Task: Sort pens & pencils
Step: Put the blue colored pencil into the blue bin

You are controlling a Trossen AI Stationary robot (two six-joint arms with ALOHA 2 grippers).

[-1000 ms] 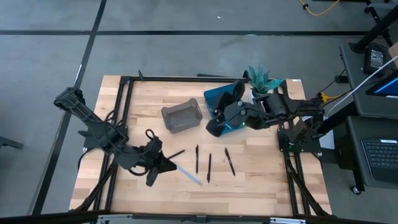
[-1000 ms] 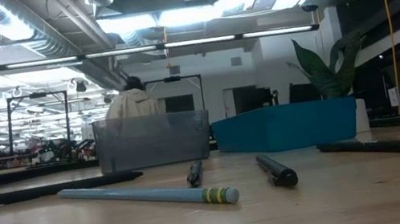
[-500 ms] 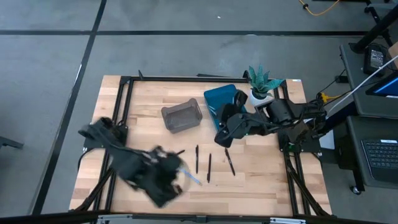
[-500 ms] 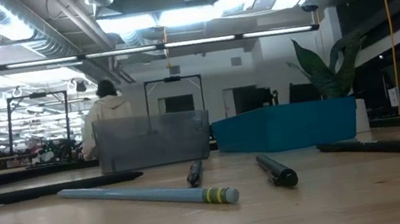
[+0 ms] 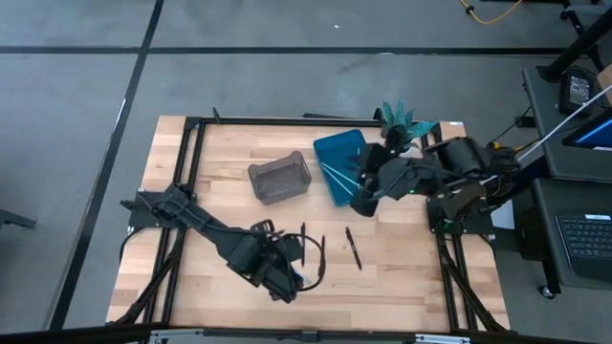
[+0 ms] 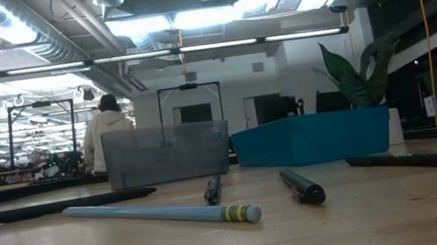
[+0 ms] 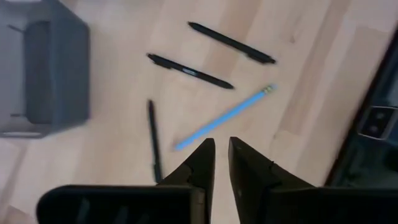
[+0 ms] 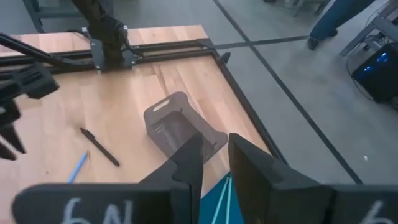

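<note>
Wooden tabletop [image 5: 191,172]: we swung our left pincer [image 7: 221,155] over the light blue pencil [image 7: 224,116], fingers nearly shut, empty; right pincer [image 8: 214,158], likewise, retreated above the teal bin [image 5: 337,162].

Two black jointed arms [image 5: 215,234] are seen, with tapered dark fingers [image 7: 199,165] and white marks on the right wrist housing [image 8: 93,211].

We see the table [image 5: 229,153] from overhead, level from tabletop height, and close from both wrists.
</note>
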